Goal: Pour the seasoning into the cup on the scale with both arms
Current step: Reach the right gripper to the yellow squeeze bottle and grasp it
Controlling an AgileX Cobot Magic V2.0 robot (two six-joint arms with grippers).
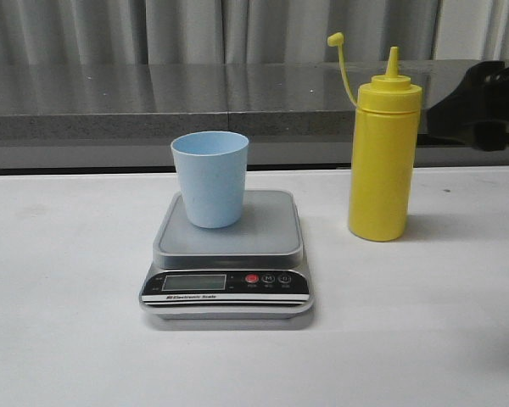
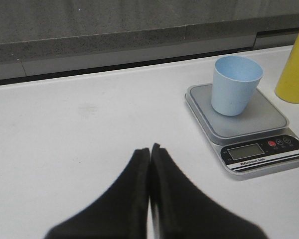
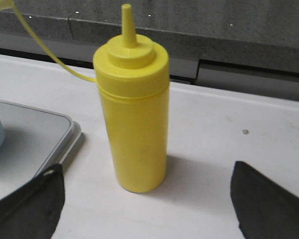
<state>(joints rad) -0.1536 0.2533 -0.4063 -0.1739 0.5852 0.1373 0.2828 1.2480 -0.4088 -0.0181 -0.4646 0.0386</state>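
A plain white table [image 1: 68, 339] runs back to a grey speckled ledge [image 1: 110, 102] with pale curtains [image 1: 195, 30] behind. The scale [image 1: 227, 254] sits mid-table, display facing 6 o'clock, with the cup [image 1: 209, 178] upright on its platform, mouth up. At 3 o'clock of the scale, apart from it, the seasoning [image 1: 383, 157] stands upright, long axis vertical, nozzle pointing straight up, cap hanging off on its tether. The left gripper [image 2: 149, 149] has its jaws pressed together, empty. The right gripper [image 3: 144, 199] is spread wide, its fingers still short of the bottle, to its right, not touching it
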